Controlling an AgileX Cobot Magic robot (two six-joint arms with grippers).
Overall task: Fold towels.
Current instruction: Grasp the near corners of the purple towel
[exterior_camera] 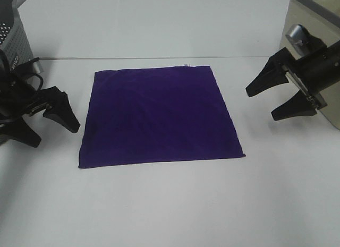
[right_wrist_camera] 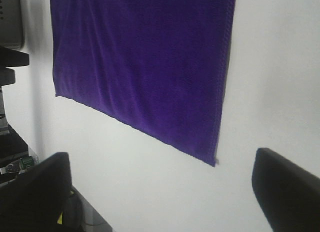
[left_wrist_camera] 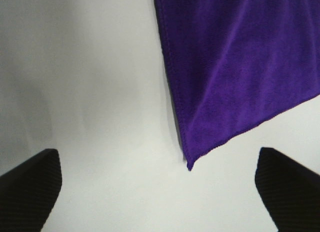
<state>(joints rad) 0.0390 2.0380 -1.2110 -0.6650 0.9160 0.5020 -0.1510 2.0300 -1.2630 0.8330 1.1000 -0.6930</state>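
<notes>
Exterior high view. Bare white table [exterior_camera: 170, 215] fills the foreground. Beyond it a deep purple towel [exterior_camera: 159, 117] lies flat and fully spread at the table's centre, roughly square, so it has no clear long axis. A tiny white tag [exterior_camera: 185, 65] shows on its far edge. The left gripper [exterior_camera: 54, 135] sits beside the towel's left edge, towards the near corner, jaws apart and empty. The right gripper [exterior_camera: 262, 104] hangs off the right edge, level with the towel's far half, also spread and holding nothing. Neither touches the cloth, and the left one is nearer. A perforated metal object [exterior_camera: 13, 37] stands far left, behind the left arm and well clear of the towel.

Left wrist view. Two black fingers [left_wrist_camera: 27, 189] frame the picture, wide apart. One towel corner [left_wrist_camera: 189, 164] points into the gap between them, flat on the table, with nothing in the way.

Right wrist view. Again the jaws stand wide apart. Another corner of the cloth [right_wrist_camera: 215, 161] lies ahead of them, slightly towards one finger, with clear table between.
</notes>
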